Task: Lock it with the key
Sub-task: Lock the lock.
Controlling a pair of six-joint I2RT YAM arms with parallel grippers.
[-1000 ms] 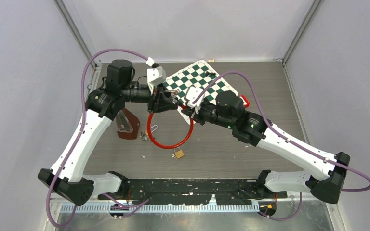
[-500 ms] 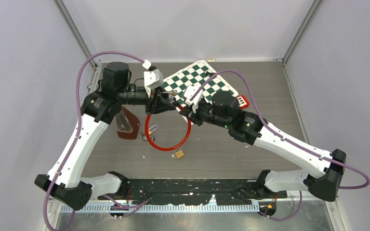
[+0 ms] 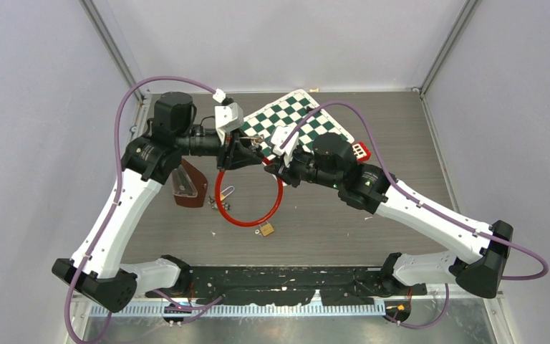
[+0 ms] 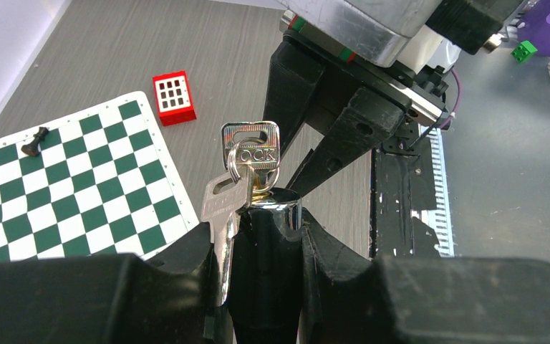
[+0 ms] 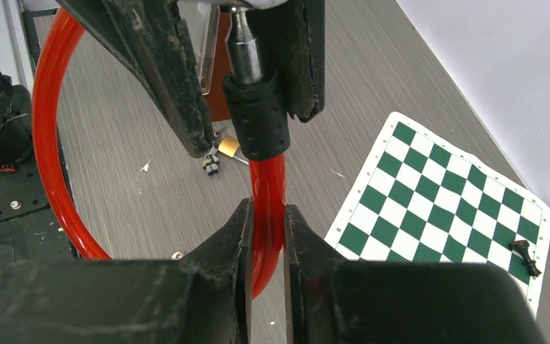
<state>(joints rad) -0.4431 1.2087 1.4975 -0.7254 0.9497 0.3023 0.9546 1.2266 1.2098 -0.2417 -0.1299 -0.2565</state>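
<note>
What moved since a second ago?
Both arms swung a little to the left, carrying the red cable lock with them. The left claw still grips the lock's barrel with the key in it, and the right claw still pinches its cable. The chessboard and small padlock stayed put.

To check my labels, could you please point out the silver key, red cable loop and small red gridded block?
Silver key (image 4: 265, 140): left wrist view, flat head.
Red cable loop (image 5: 45, 143): right wrist view, left arc.
Small red gridded block (image 4: 172, 97): left wrist view, top face.
</note>
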